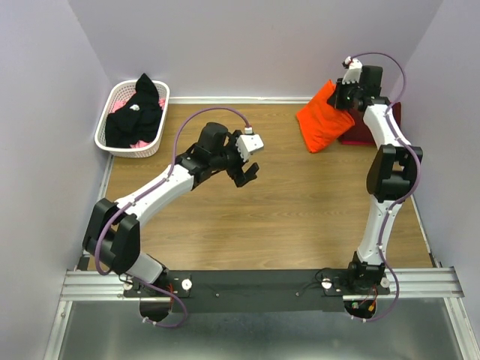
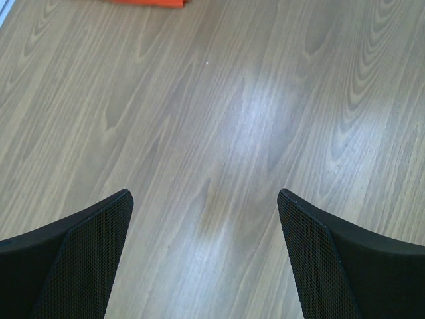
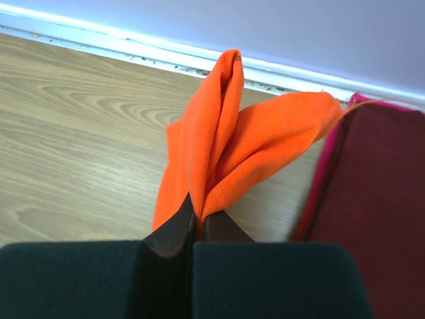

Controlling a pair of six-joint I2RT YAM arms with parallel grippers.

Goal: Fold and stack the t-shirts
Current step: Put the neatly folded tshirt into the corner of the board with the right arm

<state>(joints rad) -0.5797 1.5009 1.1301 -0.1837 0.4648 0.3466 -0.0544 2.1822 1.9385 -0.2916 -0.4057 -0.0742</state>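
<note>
The folded orange t-shirt (image 1: 321, 118) hangs partly lifted at the back right of the table, its upper corner pinched in my right gripper (image 1: 346, 94). In the right wrist view the orange t-shirt (image 3: 226, 146) bunches up out of the shut right gripper (image 3: 199, 216). A folded maroon t-shirt (image 3: 372, 199) lies flat just right of it, also visible as the maroon t-shirt (image 1: 364, 135) under the arm. A black t-shirt (image 1: 135, 112) is heaped in the basket. My left gripper (image 1: 246, 174) hovers open over bare wood mid-table; the left gripper (image 2: 206, 199) holds nothing.
A white slotted basket (image 1: 109, 139) stands at the back left against the wall, with something pink under the black cloth. Lilac walls close the table on three sides. An orange edge (image 2: 143, 2) shows at the top of the left wrist view.
</note>
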